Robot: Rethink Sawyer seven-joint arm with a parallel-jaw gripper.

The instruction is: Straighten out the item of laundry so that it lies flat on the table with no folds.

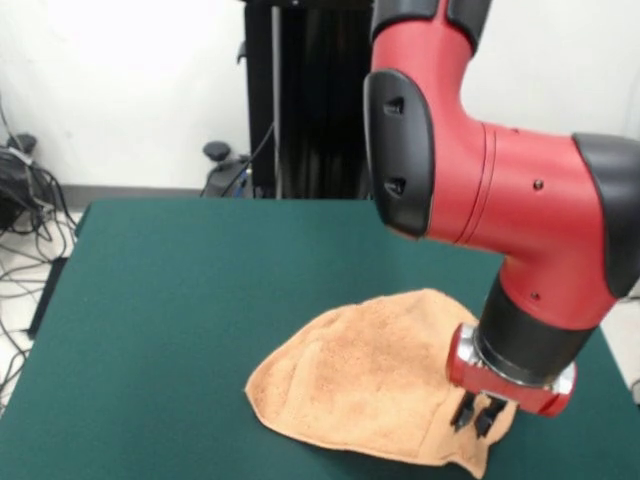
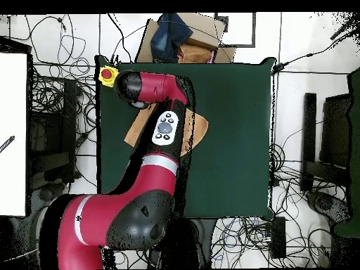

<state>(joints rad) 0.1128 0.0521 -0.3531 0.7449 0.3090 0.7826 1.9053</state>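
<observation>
The peach-orange towel (image 1: 370,385) lies rumpled on the dark green table (image 1: 190,300), in its near right part in the front view. It bulges upward, with a raised hump towards the arm. My gripper (image 1: 478,417) is down at the towel's near right corner, its fingers close together and pinching the cloth there. In the overhead view the red arm covers most of the towel (image 2: 199,130); only its two ends show on either side of the arm, and the gripper is hidden under the wrist.
The black pedestal (image 1: 310,100) stands behind the table's far edge. In the overhead view a cardboard box with dark blue cloth (image 2: 184,36) sits just beyond the table's top edge. Cables (image 2: 295,197) cover the floor around the table (image 2: 235,155).
</observation>
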